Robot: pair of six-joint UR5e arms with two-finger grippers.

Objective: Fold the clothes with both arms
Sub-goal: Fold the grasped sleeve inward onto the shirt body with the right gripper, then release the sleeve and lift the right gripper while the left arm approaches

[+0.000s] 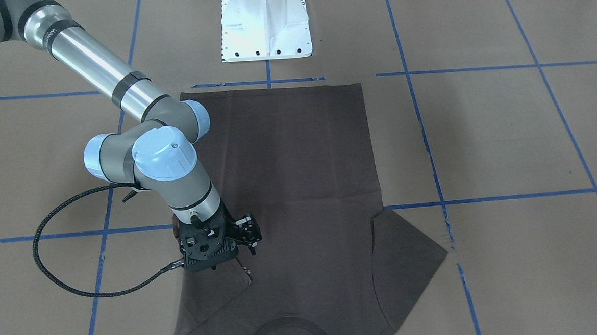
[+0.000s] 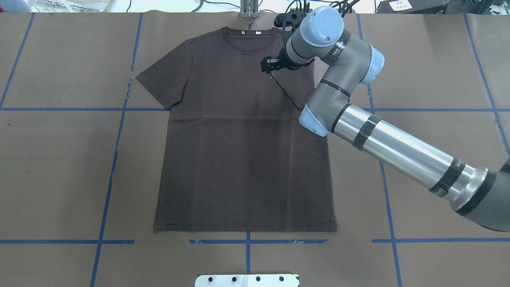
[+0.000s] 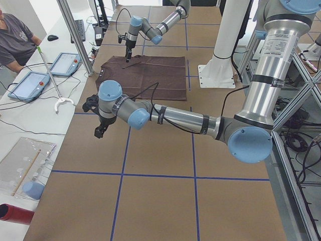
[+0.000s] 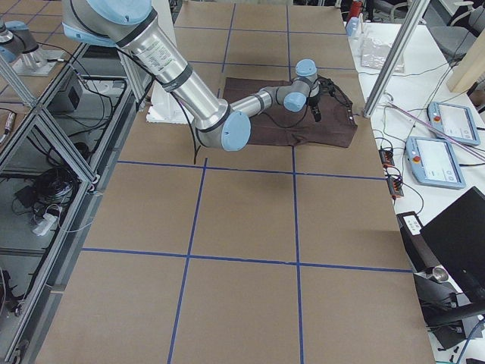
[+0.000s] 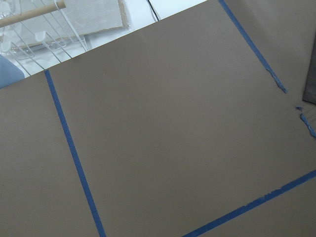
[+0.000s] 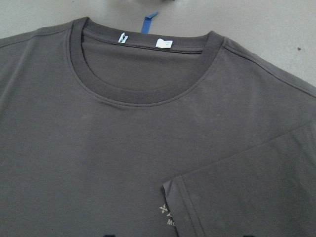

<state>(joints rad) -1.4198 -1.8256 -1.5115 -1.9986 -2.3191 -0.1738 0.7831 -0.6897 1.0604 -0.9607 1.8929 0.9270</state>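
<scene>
T-shirt (image 2: 243, 151): flat, frame centre; sleeve (image 2: 297, 85) folded onto chest. Right gripper (image 2: 268, 67) above fold; left gripper (image 3: 100, 132) off-shirt. Grip of both: open, empty.

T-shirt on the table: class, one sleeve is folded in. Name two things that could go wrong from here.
1. The right tool sits at the folded sleeve, whose hem lies loose across the logo; if cloth snags as it lifts, the fold may open.
2. The other sleeve lies spread flat while the left tool is off the T-shirt, so the fold could end lopsided.
</scene>
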